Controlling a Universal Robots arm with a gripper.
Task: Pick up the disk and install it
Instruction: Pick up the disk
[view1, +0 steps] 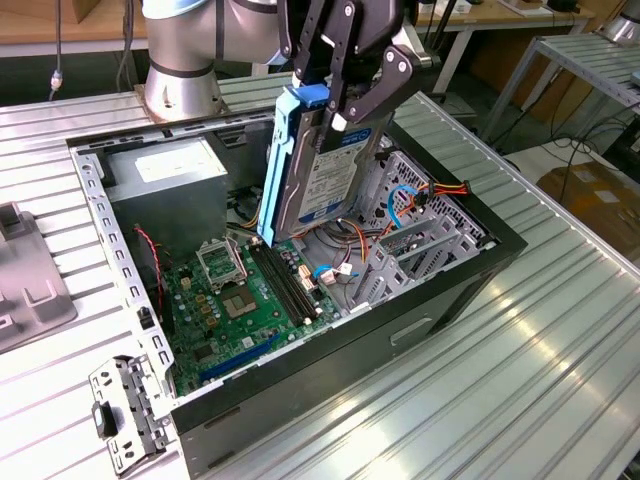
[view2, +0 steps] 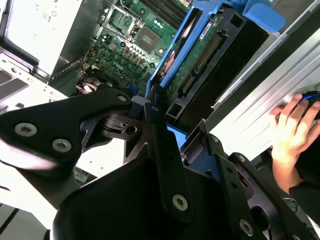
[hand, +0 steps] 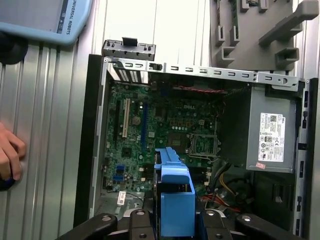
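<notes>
1. Ribbed metal worktop (view1: 560, 330) all round, and on it an open case (view1: 440, 300) lying on its side, its insides facing up.
2. Up top in the exterior view the arm (view1: 185, 60) is cut off by the frame, so we get its base and the black linkage and no more.
3. The pincer (view1: 325, 100) is clamped on the disk (view1: 330, 180), one finger against each flat face.
4. The disk hangs steeply tilted, close to upright, over the open case. It sits between the power supply (view1: 170, 175) and the drive cage (view1: 425, 250).
5. Its lower end covers part of the motherboard (view1: 235, 300) by the long slots. Whether that corner touches anything below, I cannot tell.
6. In the second wrist view the disk's underside shows a green circuit board, and the black fingers (view2: 157, 135) block its near end.
7. In the first wrist view the blue rail stands edge-on and hides the disk's face.
8. Red, orange and blue cables (view1: 430, 195) crowd the space just beside the cage.
9. A loose metal bracket (view1: 125, 415) lies outside the case's corner, and a grey fixture (view1: 25, 285) sits at the exterior view's left, partly cut off.
10. A person's hand (view2: 295, 130) rests at the worktop's edge on something dark that is hard to make out.
11. As for labels, there's a white-and-blue one on the disk's face and a white sticker on the power supply.
</notes>
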